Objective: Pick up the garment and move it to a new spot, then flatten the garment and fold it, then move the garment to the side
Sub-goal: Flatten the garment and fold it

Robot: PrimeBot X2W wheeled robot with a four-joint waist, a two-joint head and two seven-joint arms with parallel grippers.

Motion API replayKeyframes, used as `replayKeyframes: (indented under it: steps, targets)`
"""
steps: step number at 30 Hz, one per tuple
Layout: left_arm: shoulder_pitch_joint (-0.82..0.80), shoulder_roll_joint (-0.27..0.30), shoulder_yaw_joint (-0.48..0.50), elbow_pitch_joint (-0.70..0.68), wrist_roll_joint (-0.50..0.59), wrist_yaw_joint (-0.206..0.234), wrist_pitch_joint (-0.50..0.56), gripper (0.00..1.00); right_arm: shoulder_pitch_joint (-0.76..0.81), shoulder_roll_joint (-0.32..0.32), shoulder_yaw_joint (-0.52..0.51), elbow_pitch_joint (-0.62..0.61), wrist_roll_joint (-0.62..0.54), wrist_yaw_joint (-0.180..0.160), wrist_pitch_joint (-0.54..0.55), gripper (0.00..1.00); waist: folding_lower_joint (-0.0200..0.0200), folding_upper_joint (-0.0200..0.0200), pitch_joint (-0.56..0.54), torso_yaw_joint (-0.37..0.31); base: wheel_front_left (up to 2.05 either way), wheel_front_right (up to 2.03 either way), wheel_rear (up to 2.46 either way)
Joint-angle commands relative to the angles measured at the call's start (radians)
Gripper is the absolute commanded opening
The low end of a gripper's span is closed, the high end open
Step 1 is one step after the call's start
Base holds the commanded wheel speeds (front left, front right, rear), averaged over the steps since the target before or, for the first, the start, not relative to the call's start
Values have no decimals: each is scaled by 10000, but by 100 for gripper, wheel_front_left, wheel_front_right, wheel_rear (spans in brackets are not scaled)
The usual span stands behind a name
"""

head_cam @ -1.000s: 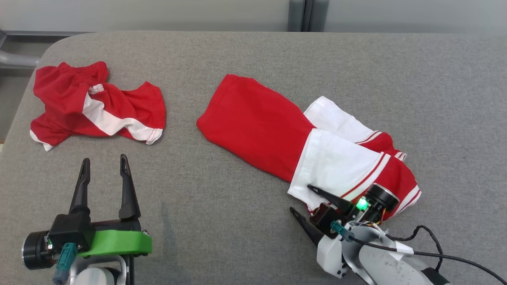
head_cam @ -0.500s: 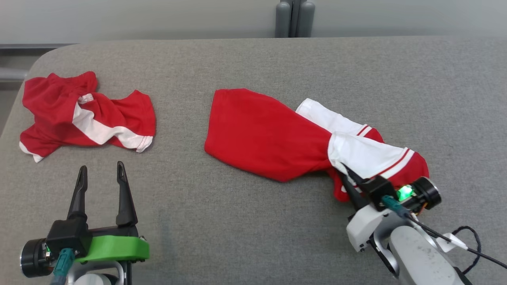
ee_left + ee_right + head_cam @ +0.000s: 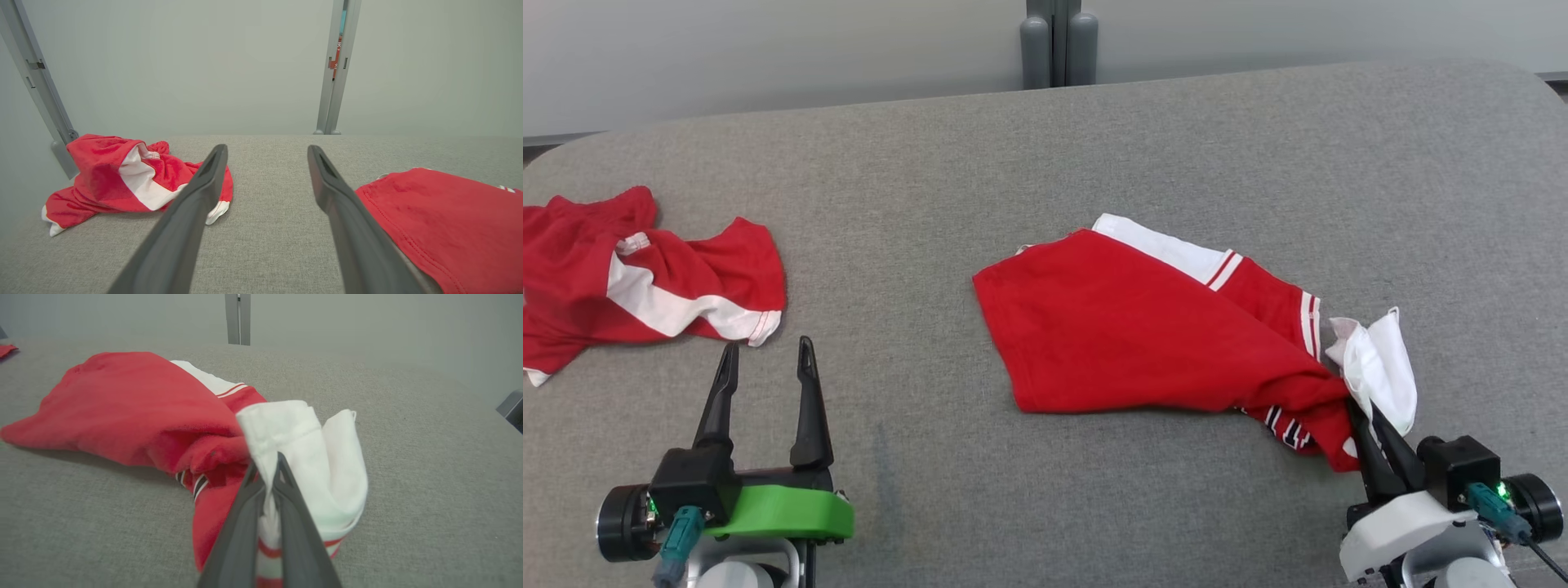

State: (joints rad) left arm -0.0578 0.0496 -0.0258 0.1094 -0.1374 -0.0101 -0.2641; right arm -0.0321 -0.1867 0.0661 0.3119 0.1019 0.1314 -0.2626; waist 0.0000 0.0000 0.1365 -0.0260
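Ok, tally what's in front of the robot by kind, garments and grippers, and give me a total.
Red and white garments: 2, the crumpled garment at the left and the held garment at the right.
Grippers: 2, the left gripper open over bare cloth, the right gripper shut on the held garment's white edge.
Total: 4

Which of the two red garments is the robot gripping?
The larger garment on the right: the right gripper has its jaws shut on its white edge. The crumpled garment at far left lies untouched.
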Motion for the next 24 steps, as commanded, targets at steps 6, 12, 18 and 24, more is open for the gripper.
replayKeyframes:
  steps: [6,12,18,24]
  targets:
    - [-19,18,57,38,-19,-64,-1,100,682,377,-323,-1489,555,-14,-29,100,0,0,-17,-184,0,0,0]
    - [-141,20,58,8,-4,-56,-1,100,557,319,-505,-2792,624,-13,-30,100,0,0,62,-221,0,0,0]
    - [-290,19,12,17,-35,8,0,100,-950,-285,59,-2525,481,-13,67,100,0,0,221,-197,0,0,0]
    - [-534,19,-48,6,7,-34,0,100,-3500,-959,1113,-1346,651,-13,1267,100,0,0,523,0,0,0,0]
